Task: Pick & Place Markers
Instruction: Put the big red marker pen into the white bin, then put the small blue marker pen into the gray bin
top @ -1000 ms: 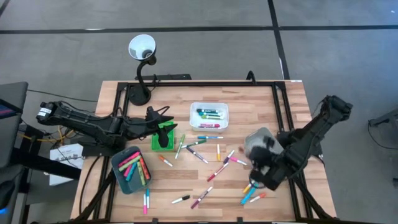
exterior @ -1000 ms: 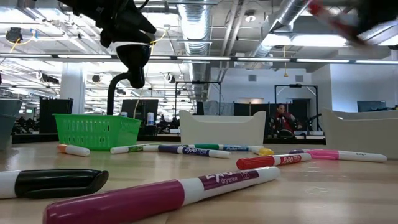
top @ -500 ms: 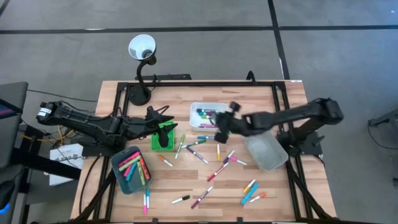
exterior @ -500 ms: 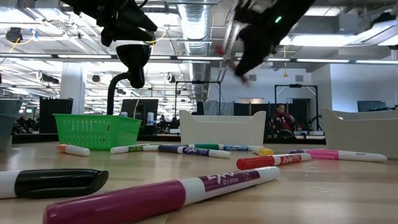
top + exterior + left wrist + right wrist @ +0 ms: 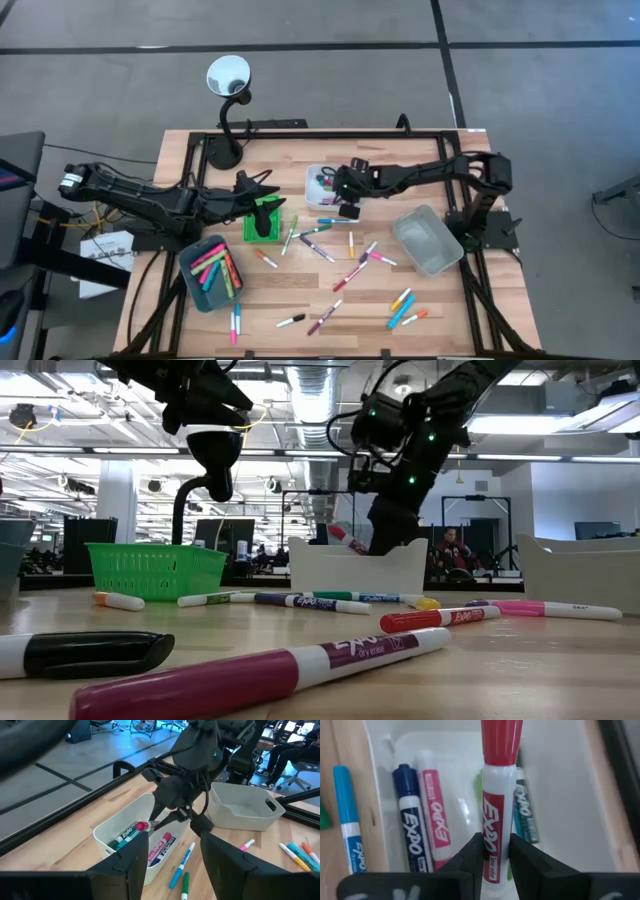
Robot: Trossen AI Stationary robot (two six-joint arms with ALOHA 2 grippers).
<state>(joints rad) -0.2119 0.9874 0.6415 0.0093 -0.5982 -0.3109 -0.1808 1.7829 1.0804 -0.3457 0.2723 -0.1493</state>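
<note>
The wooden table (image 5: 440, 165) carried everything, and the white tray (image 5: 336, 186) near its middle serves as the landmark. The right arm reached across from the table's right side, its gripper (image 5: 335, 184) poised over the white tray with the fingers (image 5: 470, 855) closed on a red-capped marker (image 5: 495, 795), whose cap pointed left and slightly up, above blue, pink and green markers lying inside. The left arm waited left of the white tray, its gripper (image 5: 262, 193) above the green basket (image 5: 263, 225) with fingers apart, holding nothing. A clear grey tray (image 5: 427, 240) sat right of the white tray, a teal tray (image 5: 211, 272) of markers well to its left. Loose markers (image 5: 352, 270) lay scattered on the table in front of the white tray.
</note>
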